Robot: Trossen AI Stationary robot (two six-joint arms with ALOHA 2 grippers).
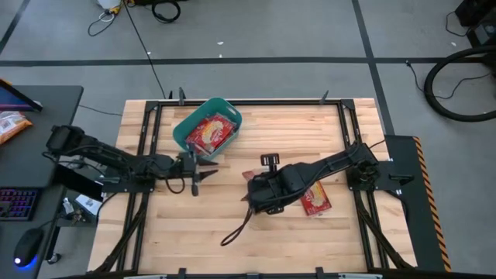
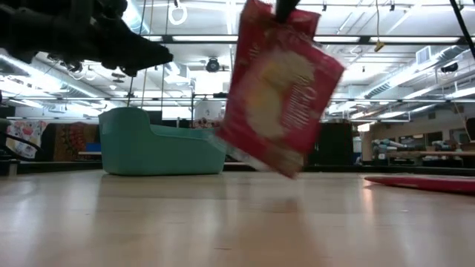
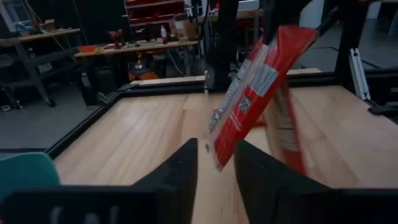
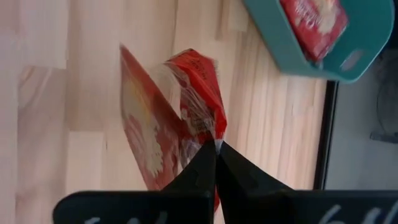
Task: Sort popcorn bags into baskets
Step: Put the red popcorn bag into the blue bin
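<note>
A red popcorn bag (image 2: 278, 89) with a cream picture patch hangs under my right gripper (image 4: 216, 148), which is shut on it over the middle of the table (image 1: 260, 195). The teal basket (image 1: 208, 128) stands toward the table's far left and holds several red bags (image 4: 311, 18). Another bag (image 1: 315, 200) lies flat on the table to the right of my right gripper. My left gripper (image 3: 214, 165) is open and empty; it hovers between the basket and the hanging bag (image 3: 255, 87), fingers pointing at the bag. My right gripper pinches the bag by its crimped top edge (image 4: 214, 132) between both fingers, coming from above and pointing down. The bag hangs below the fingers, tilted, with its lower corner (image 2: 291, 172) clear of the table.
Black frame rails run along the table's left, right and far sides (image 1: 232, 102). A dark cable (image 1: 236, 229) loop hangs above the wood from my right gripper. Bare wood lies between the basket and the near edge. Off the table to the left is a desk with an orange snack bag (image 1: 12, 124).
</note>
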